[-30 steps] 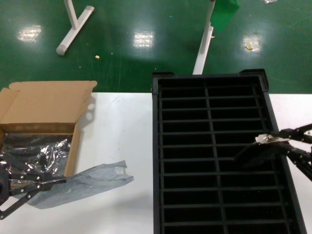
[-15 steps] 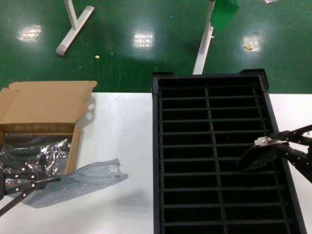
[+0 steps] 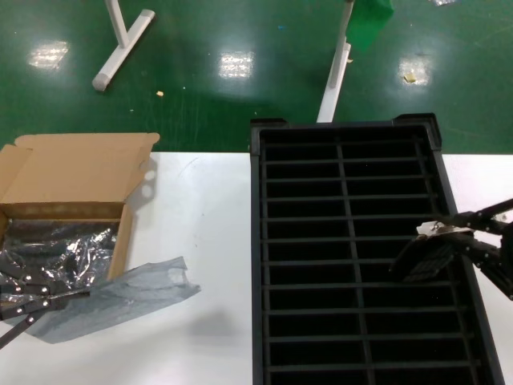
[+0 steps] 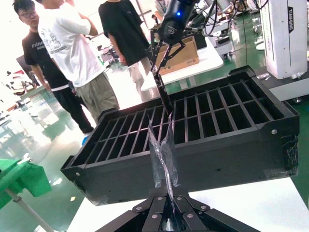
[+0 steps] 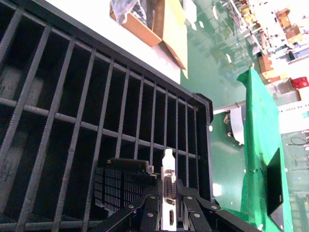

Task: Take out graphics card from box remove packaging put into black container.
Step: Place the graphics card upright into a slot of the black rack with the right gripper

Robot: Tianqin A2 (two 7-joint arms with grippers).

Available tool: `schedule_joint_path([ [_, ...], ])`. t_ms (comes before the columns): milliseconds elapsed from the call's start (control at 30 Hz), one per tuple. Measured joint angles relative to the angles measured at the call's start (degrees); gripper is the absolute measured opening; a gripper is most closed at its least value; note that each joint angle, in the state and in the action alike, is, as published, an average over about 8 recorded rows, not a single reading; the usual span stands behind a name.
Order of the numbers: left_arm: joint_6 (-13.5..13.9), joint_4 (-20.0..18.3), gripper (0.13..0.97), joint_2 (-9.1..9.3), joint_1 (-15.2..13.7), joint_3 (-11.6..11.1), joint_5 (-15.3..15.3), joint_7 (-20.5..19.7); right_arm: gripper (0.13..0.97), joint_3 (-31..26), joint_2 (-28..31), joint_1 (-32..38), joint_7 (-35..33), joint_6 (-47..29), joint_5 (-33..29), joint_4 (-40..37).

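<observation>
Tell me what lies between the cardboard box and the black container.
Head view: bare white table between box and black container; the packaging in the left gripper sits nearer the robot.

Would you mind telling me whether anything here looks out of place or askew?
Nothing looks damaged or spilled. The graphics card hangs tilted in the right gripper over the black container, not yet in a slot. The left gripper holds the empty packaging beside the box.

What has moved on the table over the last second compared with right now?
The left pincer, shut on the crinkly grey-blue plastic bag, has dragged it toward the robot's left. The right pincer has drawn the dark ribbed graphics card slightly rightward above the black slotted crate. The brown cardboard box stayed put.
</observation>
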Motion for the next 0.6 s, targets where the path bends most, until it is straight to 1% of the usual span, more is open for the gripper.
schedule_joint_path([
  [367, 0.0, 3.0, 0.142, -0.61, -2.8, 6.1, -4.0, 2.2, 0.191, -1.5, -3.8, 2.5, 3.9, -3.6, -6.1, 0.0],
  [600, 0.0, 5.0, 0.142, -0.96, -4.6, 10.1, -6.5, 3.6, 0.191, -2.4, -5.9, 3.2, 5.1, -5.1, -7.8, 0.0],
])
